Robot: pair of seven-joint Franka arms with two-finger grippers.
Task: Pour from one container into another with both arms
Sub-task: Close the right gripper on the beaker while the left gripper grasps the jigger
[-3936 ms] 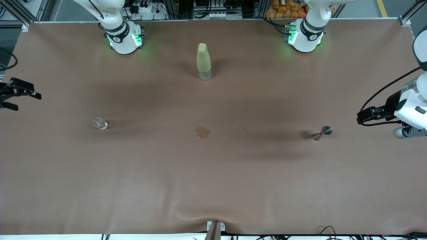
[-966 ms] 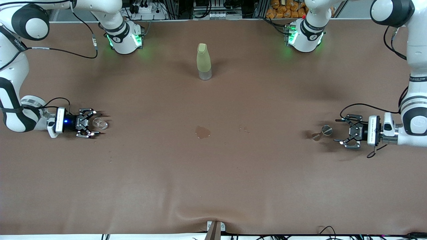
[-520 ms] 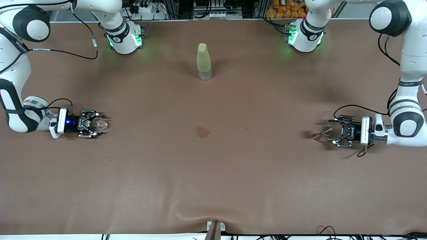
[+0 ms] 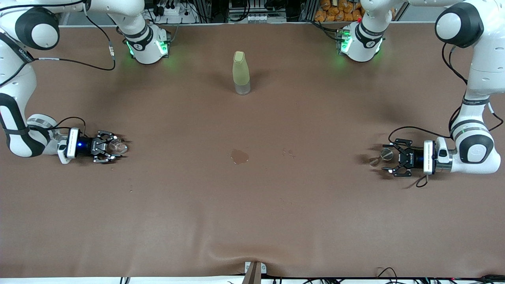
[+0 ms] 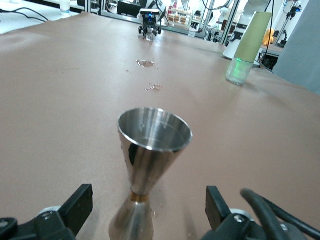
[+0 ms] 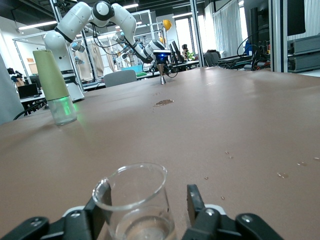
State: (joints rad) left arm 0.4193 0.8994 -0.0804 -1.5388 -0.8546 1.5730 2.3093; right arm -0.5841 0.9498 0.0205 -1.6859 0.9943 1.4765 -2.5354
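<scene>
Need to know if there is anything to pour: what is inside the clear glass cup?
The glass cup, between the right gripper's open fingers, seems to hold a little clear liquid at the bottom. The frame edge cuts off its base, so the amount cannot be judged.

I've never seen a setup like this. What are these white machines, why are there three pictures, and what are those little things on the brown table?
Two white robot arms share one table. One picture looks down from a high camera facing them; each of the others comes from a camera on an arm's wrist. The right hand sits low at the table with its open fingers on either side of a tiny glass cup with some clear liquid in it. The left hand is open around a small metal cup. Both cups stand on the table, not lifted. A tall yellow-green bottle stands between the arms' bases, and a small puddle lies mid-table.
</scene>
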